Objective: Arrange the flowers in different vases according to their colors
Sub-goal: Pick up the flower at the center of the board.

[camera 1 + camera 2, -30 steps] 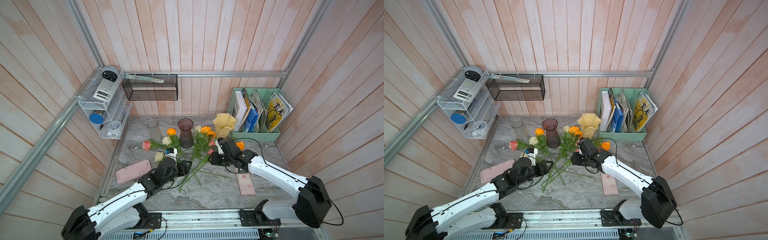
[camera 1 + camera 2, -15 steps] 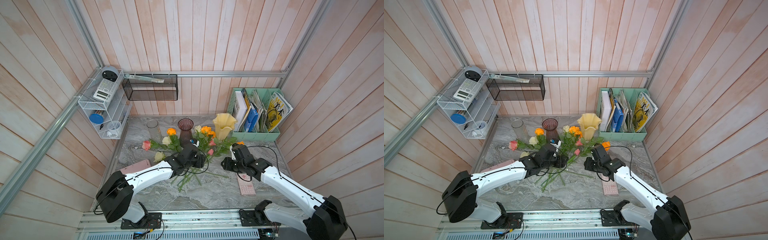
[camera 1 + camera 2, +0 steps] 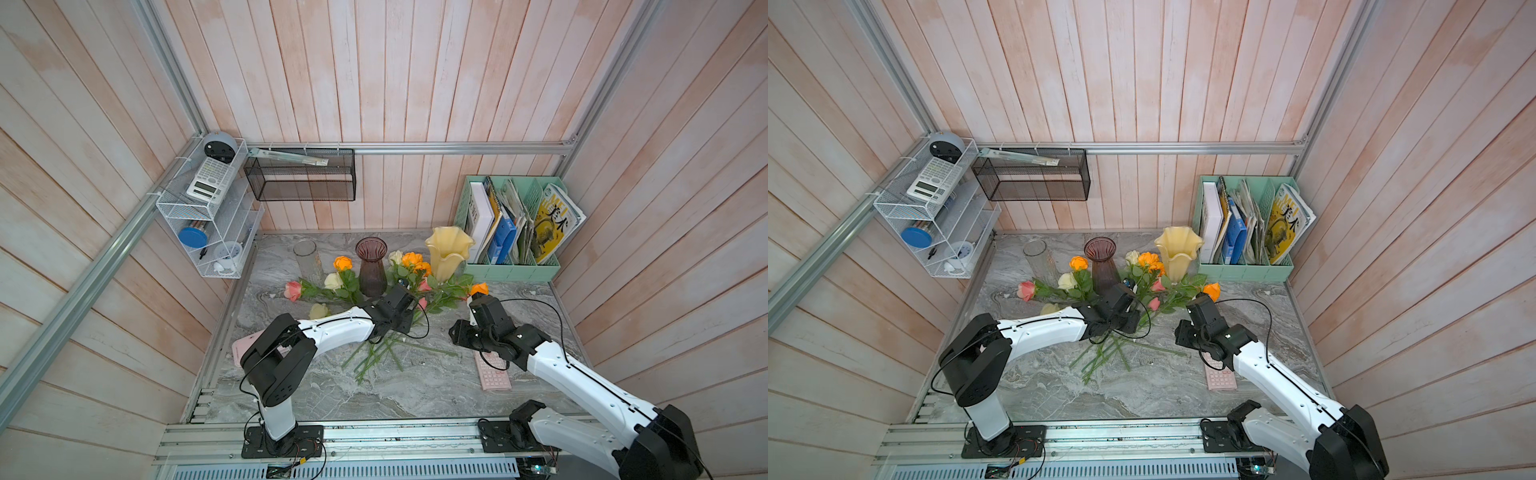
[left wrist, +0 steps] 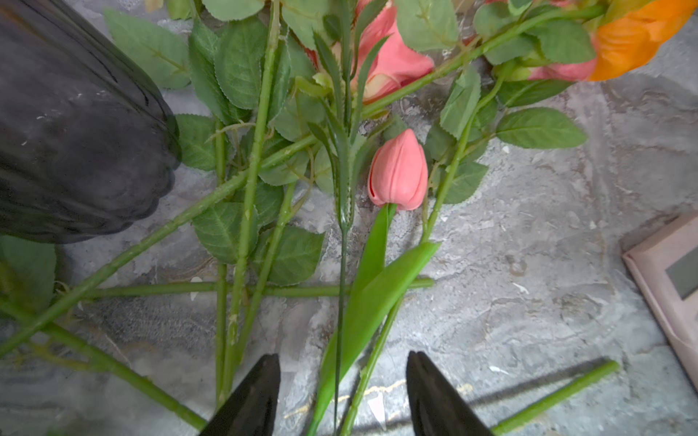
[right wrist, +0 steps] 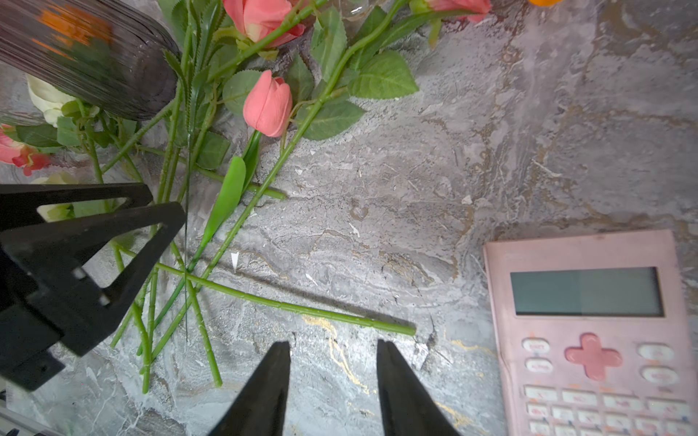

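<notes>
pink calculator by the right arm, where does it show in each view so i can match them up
In a top view: pink calculator on the marble tabletop, partly hidden by the right arm.
In a top view: same spot.
Left wrist: only a corner with part of its display, cut by the frame.
Right wrist: display and keys, beside the open right tool.
Shared landmark: the dark purple vase, in all four.
</notes>
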